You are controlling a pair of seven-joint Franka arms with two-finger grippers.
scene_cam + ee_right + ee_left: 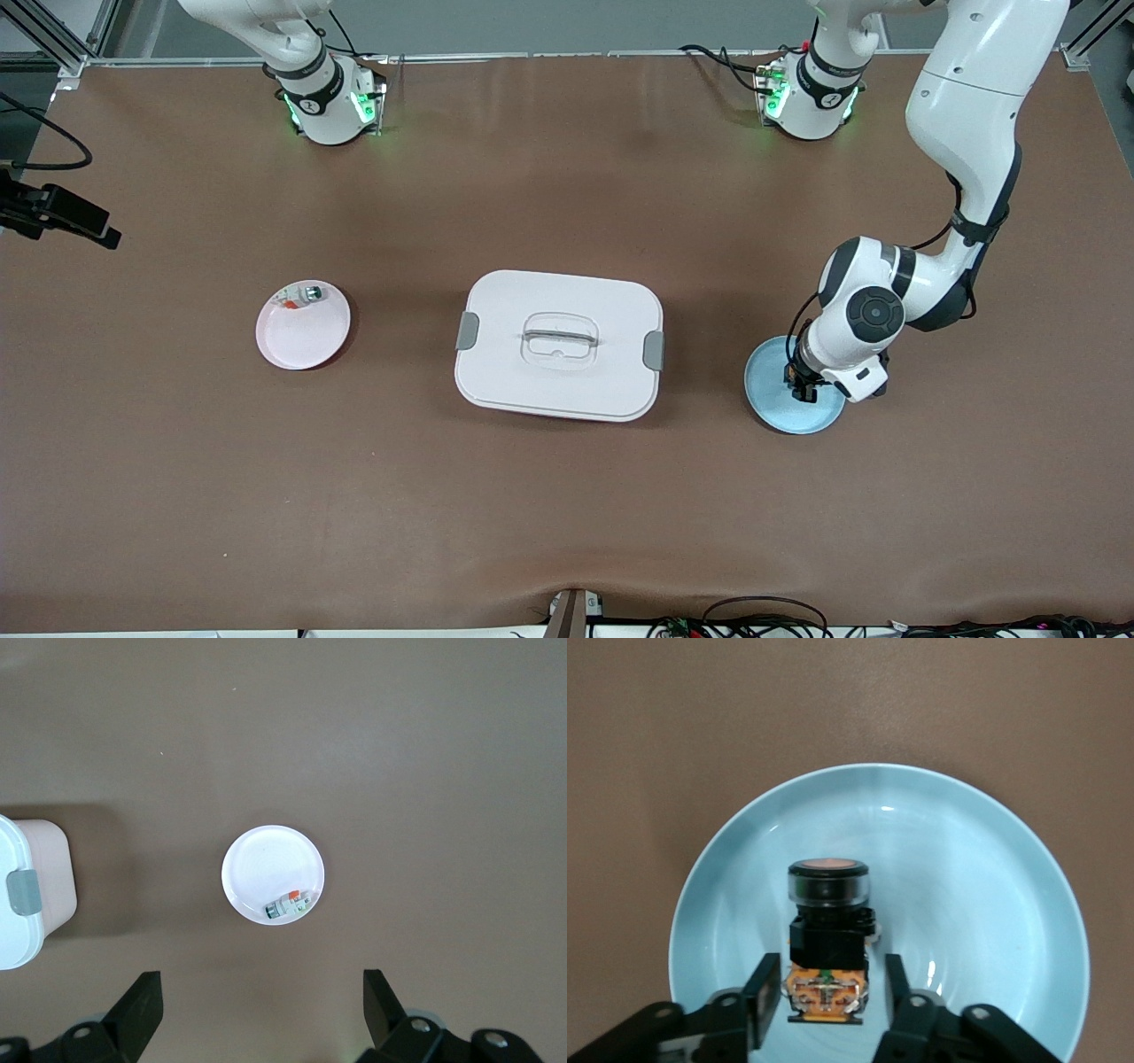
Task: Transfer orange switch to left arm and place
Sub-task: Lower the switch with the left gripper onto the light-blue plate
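Note:
The orange switch, a black blocky part with an orange base and a round cap, lies in the blue plate at the left arm's end of the table. My left gripper is down in the plate and straddles the switch's orange end, with a small gap at each finger, so it is open. In the front view the left gripper hides most of the switch. My right gripper is open and empty, high over the table near the pink plate; it is at the left edge of the front view.
The white box with grey clips stands mid-table between the two plates; its corner shows in the right wrist view. The pink plate holds a small silver-white part with a red bit. The black device that juts in at the left edge of the front view is my right gripper.

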